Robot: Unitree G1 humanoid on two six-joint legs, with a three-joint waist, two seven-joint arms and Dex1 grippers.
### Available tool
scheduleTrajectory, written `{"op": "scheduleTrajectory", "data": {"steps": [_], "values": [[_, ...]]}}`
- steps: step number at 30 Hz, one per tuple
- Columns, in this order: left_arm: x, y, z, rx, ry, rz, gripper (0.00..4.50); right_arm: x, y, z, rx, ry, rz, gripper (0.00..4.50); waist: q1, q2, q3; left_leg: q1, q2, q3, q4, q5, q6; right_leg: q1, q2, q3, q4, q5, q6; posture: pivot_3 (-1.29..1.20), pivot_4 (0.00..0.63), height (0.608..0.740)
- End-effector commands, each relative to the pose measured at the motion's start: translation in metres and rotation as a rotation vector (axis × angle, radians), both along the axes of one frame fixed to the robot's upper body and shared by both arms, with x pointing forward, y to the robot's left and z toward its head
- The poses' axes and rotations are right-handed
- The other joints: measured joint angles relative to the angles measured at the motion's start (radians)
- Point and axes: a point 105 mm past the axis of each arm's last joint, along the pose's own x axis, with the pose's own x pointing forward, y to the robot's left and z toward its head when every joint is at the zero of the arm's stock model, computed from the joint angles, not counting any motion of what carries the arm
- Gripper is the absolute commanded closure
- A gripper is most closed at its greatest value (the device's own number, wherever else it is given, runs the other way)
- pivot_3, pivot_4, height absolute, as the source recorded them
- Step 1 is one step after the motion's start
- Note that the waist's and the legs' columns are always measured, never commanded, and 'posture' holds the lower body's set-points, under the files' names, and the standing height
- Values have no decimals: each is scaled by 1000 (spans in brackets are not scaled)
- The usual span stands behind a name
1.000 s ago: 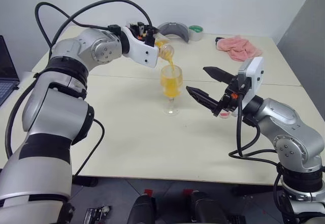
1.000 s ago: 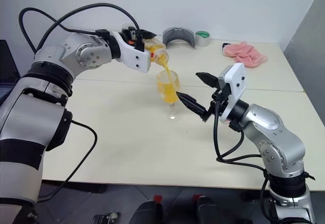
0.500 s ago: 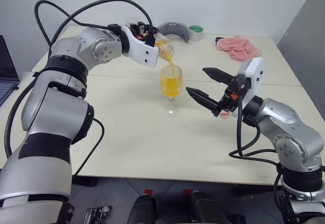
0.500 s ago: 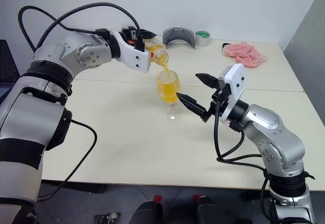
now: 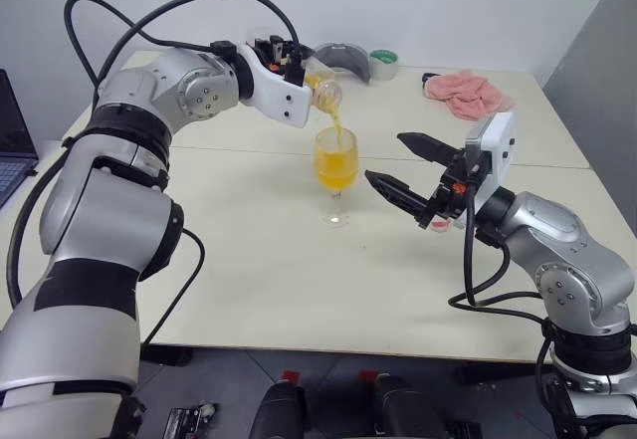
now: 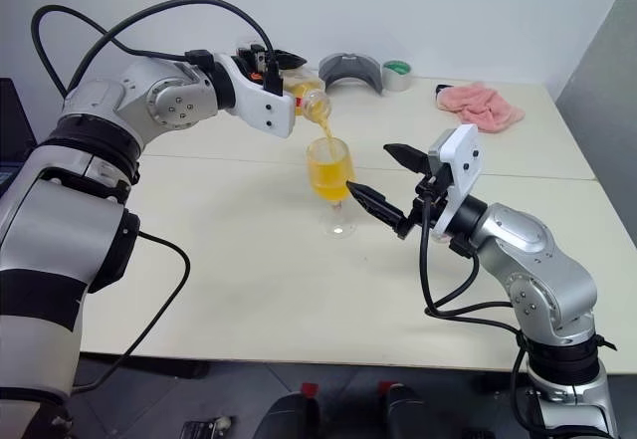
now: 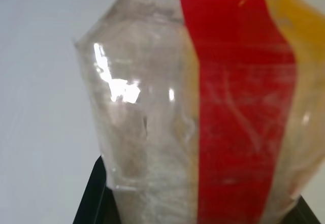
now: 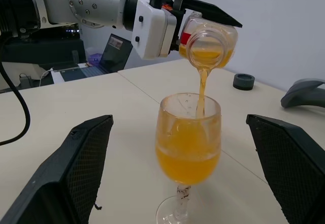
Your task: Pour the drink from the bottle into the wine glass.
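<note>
Left fingers [image 8: 213, 17] clench the bottle [image 8: 209, 45], tilted mouth-down over the glass [image 5: 335, 163] so the drink [image 8: 202, 89] streams into its bowl. Right fingers [image 5: 381, 182] stand released beside the glass on the worktop [image 5: 299, 270], probably ready to steady it.

no readable text, bottle [image 7: 203, 107] label a plain red strip, no lettering

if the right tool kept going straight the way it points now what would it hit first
Most likely the wine glass: it stands centred between the right tool's open fingers, directly ahead. The fingers would probably pass either side of the bowl, though depth is hard to judge.
</note>
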Motion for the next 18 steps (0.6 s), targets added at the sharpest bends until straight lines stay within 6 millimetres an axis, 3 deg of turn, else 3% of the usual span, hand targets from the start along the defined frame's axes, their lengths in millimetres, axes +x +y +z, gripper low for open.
{"op": "scheduleTrajectory", "data": {"steps": [1,18], "values": [[-4,-2,24,-24,-58,-9,2874,-3,-1,13,14,-61,1,0,0,0,0,0,0,0,0,0,0,0,0,0,0,0,0,0,150,740],[-10,-12,23,-160,43,-82,2874,-4,1,14,10,-65,8,0,0,0,0,0,0,0,0,0,0,0,0,0,0,0,0,0,150,740]]}}
